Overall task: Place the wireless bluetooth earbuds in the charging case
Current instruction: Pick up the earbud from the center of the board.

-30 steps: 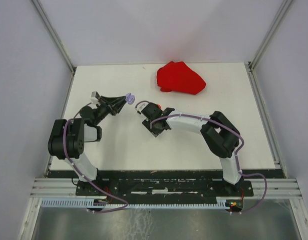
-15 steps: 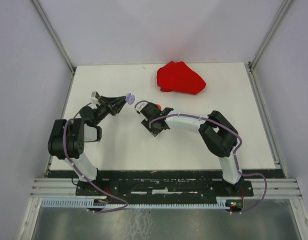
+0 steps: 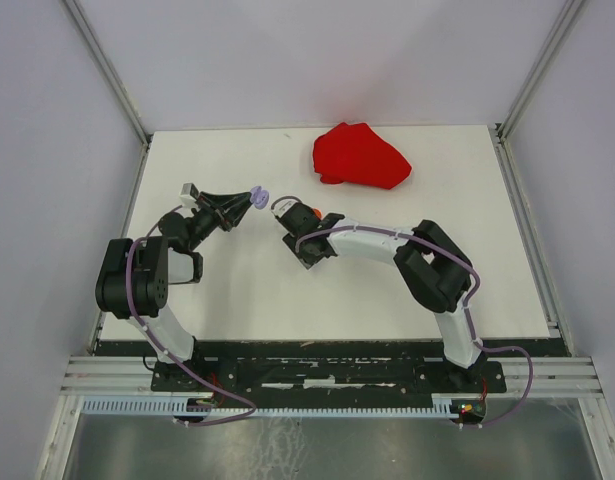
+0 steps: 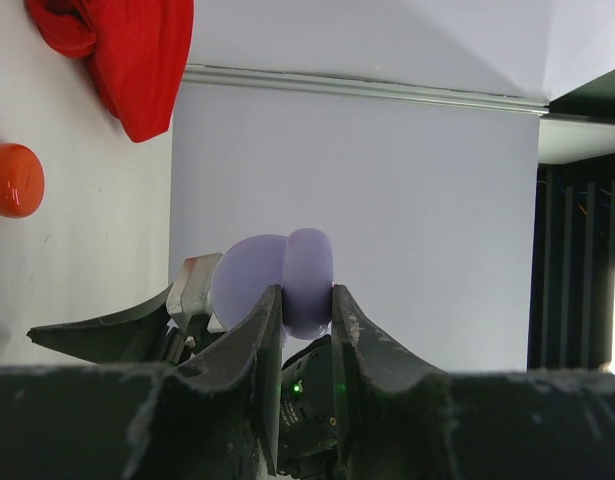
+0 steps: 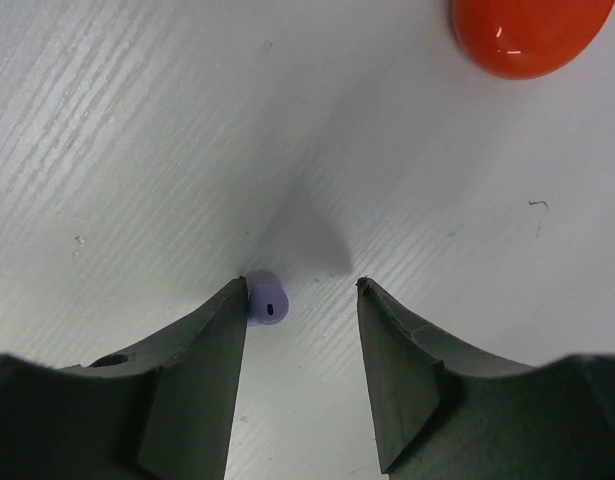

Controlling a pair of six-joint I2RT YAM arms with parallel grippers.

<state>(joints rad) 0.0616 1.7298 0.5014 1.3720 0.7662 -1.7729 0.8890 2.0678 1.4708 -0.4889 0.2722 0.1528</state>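
Note:
My left gripper [image 4: 307,300] is shut on a lilac charging case [image 4: 305,268], held off the table with its lid half swung open beside it. From above, that case [image 3: 258,197] sits at the left fingertips, near the table's middle left. My right gripper [image 5: 299,285] stands open, pointing down at the white table. A tiny lilac earbud [image 5: 266,302] lies between the jaws, touching the left fingertip, with a wide gap to the right one. From above, the right gripper [image 3: 290,213] is just right of the lilac case.
An orange round case [image 5: 527,30] lies on the table just beyond the right gripper, also visible as an orange case [image 4: 12,180] from the left wrist. A crumpled red cloth [image 3: 359,155] lies at the back centre. Grey walls enclose the white table [image 3: 247,290].
The right arm has shifted slightly. The left arm and its case have not moved.

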